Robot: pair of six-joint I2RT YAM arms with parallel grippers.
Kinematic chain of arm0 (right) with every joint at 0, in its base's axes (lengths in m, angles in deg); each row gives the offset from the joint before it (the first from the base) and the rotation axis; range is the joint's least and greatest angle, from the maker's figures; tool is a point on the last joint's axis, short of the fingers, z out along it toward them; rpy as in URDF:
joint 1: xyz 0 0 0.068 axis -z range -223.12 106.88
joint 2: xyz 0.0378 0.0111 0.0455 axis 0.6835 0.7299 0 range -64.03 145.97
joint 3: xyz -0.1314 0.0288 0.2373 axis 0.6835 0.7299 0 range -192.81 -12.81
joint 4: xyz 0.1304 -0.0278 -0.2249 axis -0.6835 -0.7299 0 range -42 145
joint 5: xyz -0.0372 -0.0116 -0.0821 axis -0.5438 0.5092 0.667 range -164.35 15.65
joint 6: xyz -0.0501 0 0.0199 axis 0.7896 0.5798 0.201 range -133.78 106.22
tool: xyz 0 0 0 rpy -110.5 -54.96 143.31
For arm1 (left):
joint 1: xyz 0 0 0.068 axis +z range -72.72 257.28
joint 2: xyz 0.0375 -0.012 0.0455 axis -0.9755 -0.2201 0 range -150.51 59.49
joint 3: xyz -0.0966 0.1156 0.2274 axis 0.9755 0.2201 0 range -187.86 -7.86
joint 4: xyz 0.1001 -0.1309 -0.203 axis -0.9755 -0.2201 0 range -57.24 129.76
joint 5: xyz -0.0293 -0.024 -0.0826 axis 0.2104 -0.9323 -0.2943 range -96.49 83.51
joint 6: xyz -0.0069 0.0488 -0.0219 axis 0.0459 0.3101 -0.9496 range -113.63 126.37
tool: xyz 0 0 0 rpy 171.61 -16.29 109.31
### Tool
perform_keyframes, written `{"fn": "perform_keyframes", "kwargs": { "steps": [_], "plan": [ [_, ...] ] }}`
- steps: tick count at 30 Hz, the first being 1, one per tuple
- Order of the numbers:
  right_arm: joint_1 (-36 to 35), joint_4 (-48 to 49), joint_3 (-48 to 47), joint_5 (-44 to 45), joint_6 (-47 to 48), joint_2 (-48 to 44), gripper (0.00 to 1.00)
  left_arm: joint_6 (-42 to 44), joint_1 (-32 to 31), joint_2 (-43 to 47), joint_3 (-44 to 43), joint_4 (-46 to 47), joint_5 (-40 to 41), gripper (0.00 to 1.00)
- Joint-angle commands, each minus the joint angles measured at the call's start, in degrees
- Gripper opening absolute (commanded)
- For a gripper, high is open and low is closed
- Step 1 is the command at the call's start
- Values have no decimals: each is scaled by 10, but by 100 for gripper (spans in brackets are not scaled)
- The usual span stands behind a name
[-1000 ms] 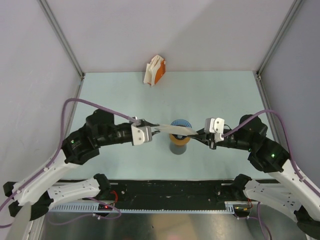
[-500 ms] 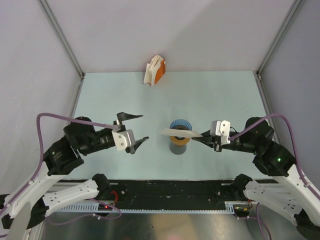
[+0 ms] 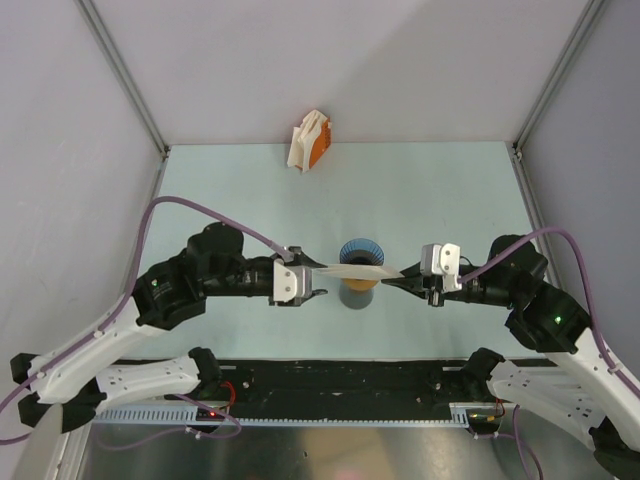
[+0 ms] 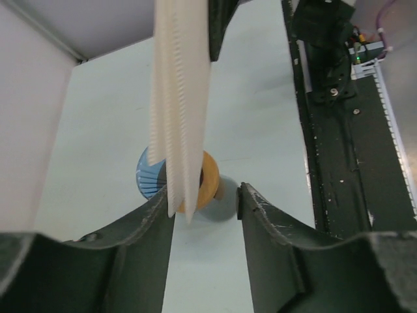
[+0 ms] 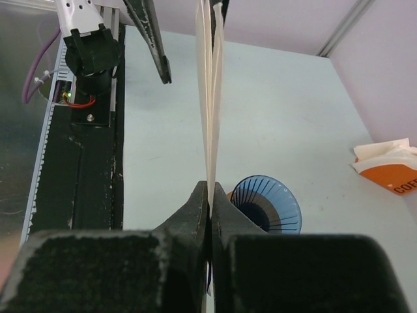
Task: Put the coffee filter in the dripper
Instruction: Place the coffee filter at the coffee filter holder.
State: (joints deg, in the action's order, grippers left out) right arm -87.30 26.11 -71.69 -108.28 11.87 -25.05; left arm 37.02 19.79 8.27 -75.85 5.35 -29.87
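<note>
Right gripper (image 5: 210,192): fingers closed tight, pinching one edge of the coffee filter (image 5: 210,91).
Left gripper (image 4: 205,195): fingers half apart, the filter's free end between them, ungripped.
Dripper (image 3: 360,250): beneath the filter, between both sets of fingertips.
Change: half a second ago the left gripper was drawn back, wider.

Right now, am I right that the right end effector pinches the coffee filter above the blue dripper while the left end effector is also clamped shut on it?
The left end effector is open, as the left wrist view shows, its fingers apart with the coffee filter ending between them. The right end effector does pinch it above the blue dripper.
</note>
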Motion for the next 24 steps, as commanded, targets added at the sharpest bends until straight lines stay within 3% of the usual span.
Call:
{"fn": "perform_keyframes", "kwargs": {
  "steps": [1,7,15,17,20,24],
  "plan": [
    [-2,15,-3,1,-11,1,0,-21,-17,6,-27,8,-22,44],
    [-1,21,-3,10,-20,8,0,-26,-24,7,-28,8,-22,29],
    [-2,29,-4,-5,-24,17,0,-34,-34,-9,-41,14,-8,42],
    [-3,29,-3,-8,-24,17,0,-39,-34,-12,-43,19,3,33],
    [-3,24,-3,-9,-23,15,0,-40,-30,-9,-37,24,35,7],
    [-2,9,-3,-1,-21,9,0,-54,21,10,-28,29,13,1]
  ]
}}
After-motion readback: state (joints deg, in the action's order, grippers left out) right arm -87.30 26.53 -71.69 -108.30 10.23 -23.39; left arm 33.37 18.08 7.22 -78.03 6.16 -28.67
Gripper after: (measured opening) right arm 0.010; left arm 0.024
